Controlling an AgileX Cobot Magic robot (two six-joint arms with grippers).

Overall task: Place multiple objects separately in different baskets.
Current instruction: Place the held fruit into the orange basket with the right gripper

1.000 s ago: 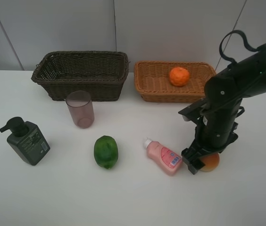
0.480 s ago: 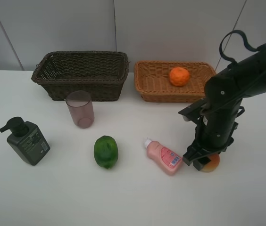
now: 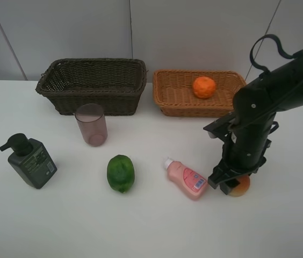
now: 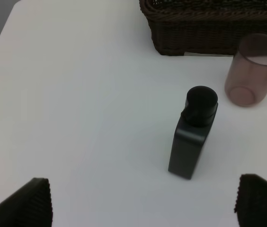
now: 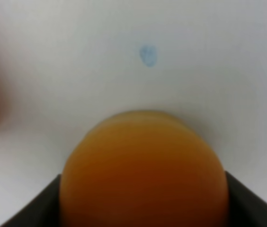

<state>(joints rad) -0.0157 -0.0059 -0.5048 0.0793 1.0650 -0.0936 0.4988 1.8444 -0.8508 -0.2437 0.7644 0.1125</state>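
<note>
Gripped in right gripper's (image 3: pixel 231 187) narrow jaws on white table (image 3: pixel 151 228): red-yellow round fruit (image 3: pixel 242 186), near pink bottle (image 3: pixel 186 179). Left gripper (image 4: pixel 145 201) jaws wide well back from dark green pump bottle (image 4: pixel 190 146).

Orange (image 3: pixel 204 87) in tan basket (image 3: pixel 173 98); round fruit (image 3: pixel 243 186) clamped by right hand (image 3: pixel 231 185).
</note>
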